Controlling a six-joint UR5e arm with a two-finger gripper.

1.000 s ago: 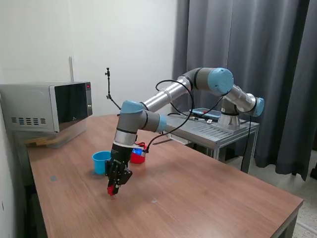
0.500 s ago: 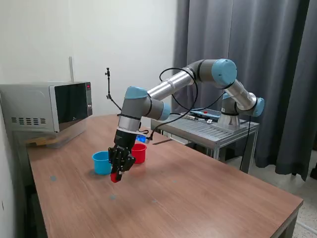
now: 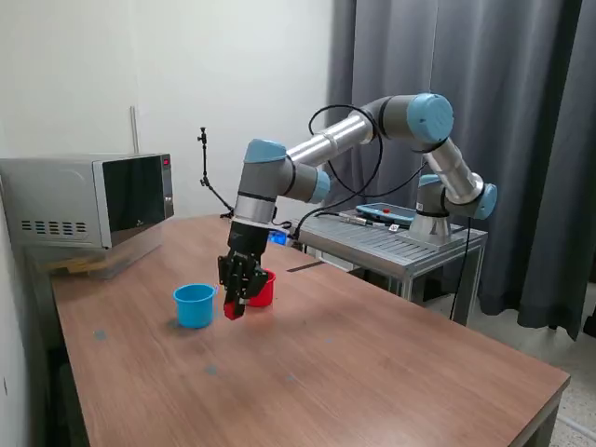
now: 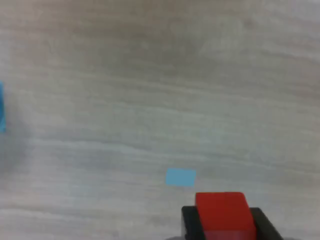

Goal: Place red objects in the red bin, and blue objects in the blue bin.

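Exterior view, left to right: boxy grey microwave (image 3: 88, 201) with a glossy dark door at the worktop's far corner. Next, the round light blue plastic cup (image 3: 194, 304), smooth, slightly tapered, standing on the brown wood-grain laminate worktop (image 3: 372, 372). Just beside it, toward the exterior view's right, the tool (image 3: 234, 310) hangs above the worktop, clamped on a small bright red cube (image 3: 233, 310). Right behind the tool sits the round red plastic cup (image 3: 264, 289), partly hidden.

Wrist view confirms the hold: matte, square-edged red cube between two black fingers (image 4: 190, 220), with a small flat pale blue patch (image 4: 180, 177) on the worktop near it. What the patch is, can't tell.

Progress, my read: this cube is in transit, close to the red cup but not over its rim yet; drop still pending. No other cubes visible on the worktop; cup contents not visible, so I can't tell how many are sorted.
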